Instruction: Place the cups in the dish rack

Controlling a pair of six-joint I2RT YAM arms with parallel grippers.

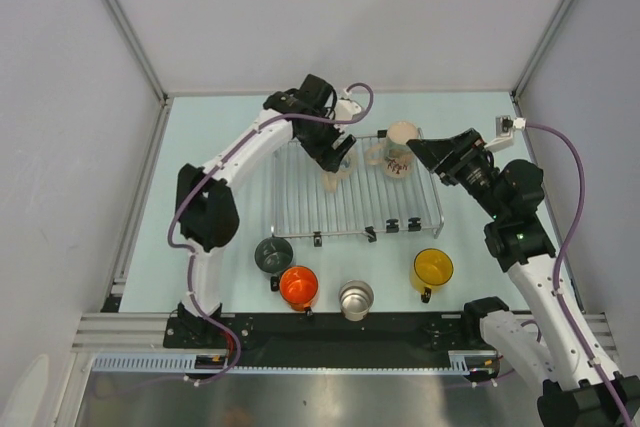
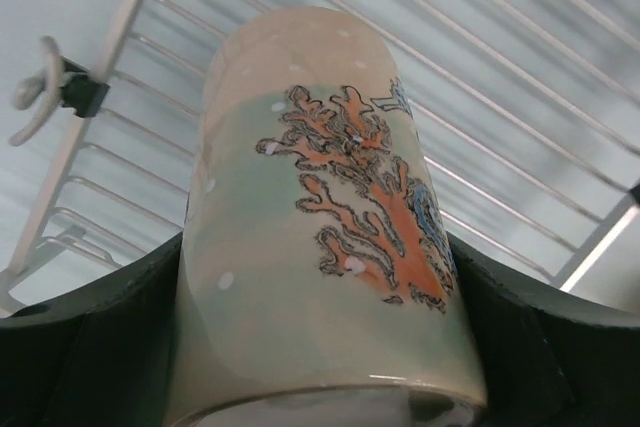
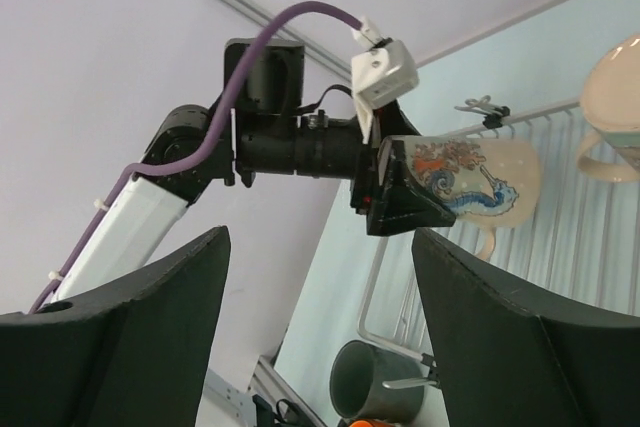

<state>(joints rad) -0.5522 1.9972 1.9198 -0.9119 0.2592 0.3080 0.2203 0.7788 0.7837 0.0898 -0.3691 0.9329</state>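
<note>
Near: dark grey-green mug [image 1: 273,253], orange mug [image 1: 298,286], steel mug [image 1: 356,299] and yellow mug [image 1: 432,268] stand before the silver wire dish rack [image 1: 350,209]. Above its far-left bars, the left gripper [image 1: 335,165] clamps a cream coral-printed mug [image 2: 330,227] across its body. The mug is rigid and glossy, so probably slippery and breakable. Far right, the right gripper [image 1: 422,152] gapes empty beside a second cream mug [image 1: 398,152].

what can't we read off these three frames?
Top view: the left gripper covers most of the cream coral-print mug; contact with the silver wire dish rack is unclear.
Left wrist view: that mug fills the frame, its handle hidden and its mouth cut by the bottom edge.
Right wrist view: the second cream mug is cut by the right edge; the orange mug is a sliver at the bottom edge.
Top view: the right gripper meets the second cream mug's outline; touching or apart, cannot tell.
</note>
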